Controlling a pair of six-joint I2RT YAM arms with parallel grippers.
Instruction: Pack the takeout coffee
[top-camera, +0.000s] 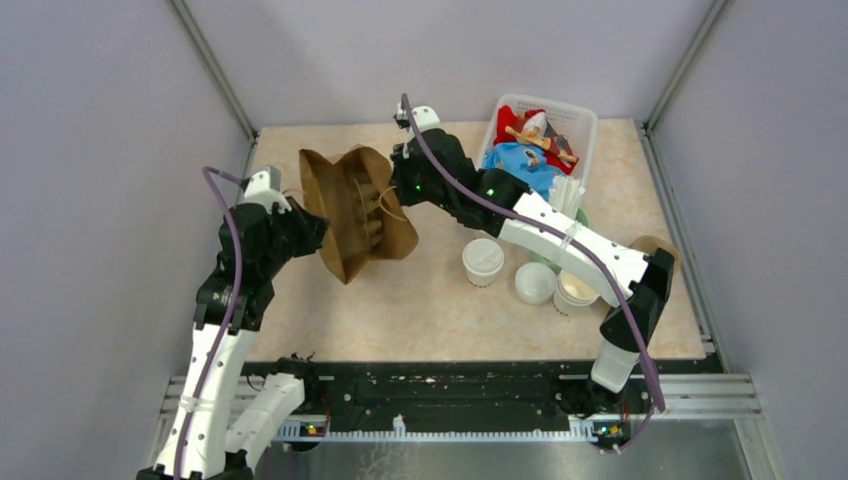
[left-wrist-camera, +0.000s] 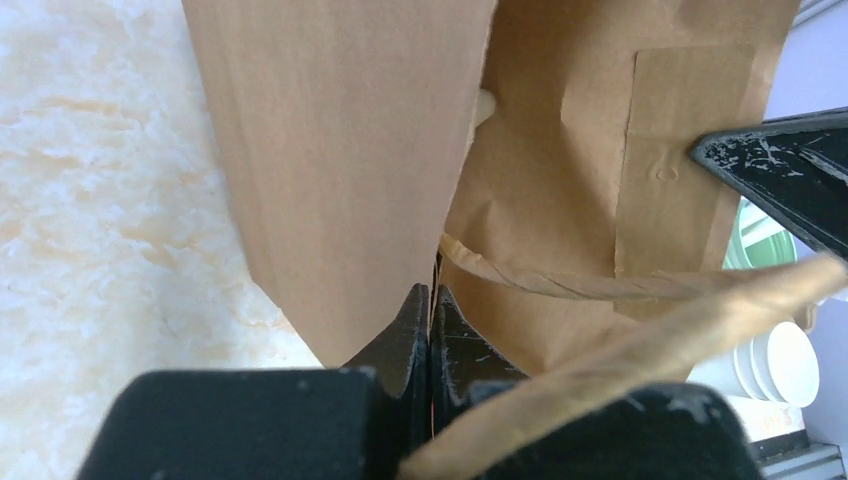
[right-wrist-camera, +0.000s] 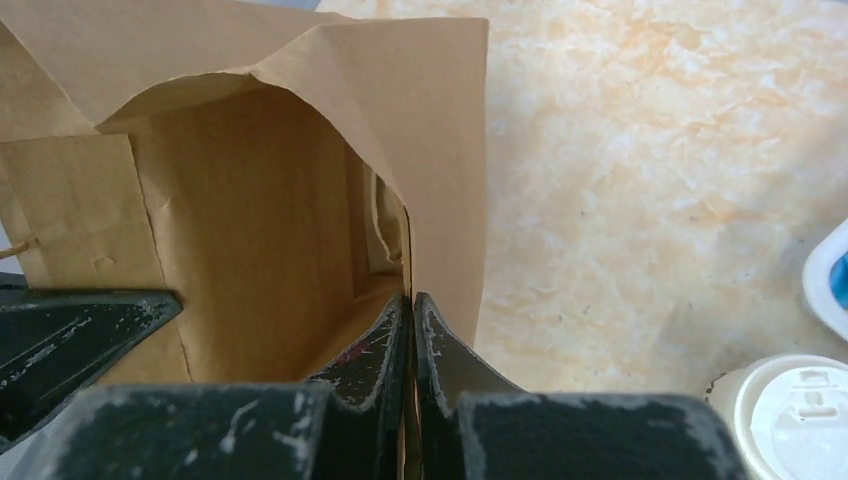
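On the pale marbled table (top-camera: 440, 310), we see a brown paper bag (top-camera: 355, 215) held up between the two arms, and a white basket (top-camera: 588, 122) of colourful things in the far right corner. We find the left gripper (left-wrist-camera: 430, 300) pinched tight on the bag's rim at one side and the right gripper (right-wrist-camera: 411, 305) pinched tight on the opposite rim, with the mouth gaping between them. We spot the takeout coffee (top-camera: 483, 262), lidded and upright, on the table to the right of the bag and apart from both grippers, with a loose white lid (top-camera: 535, 283) just beside it.
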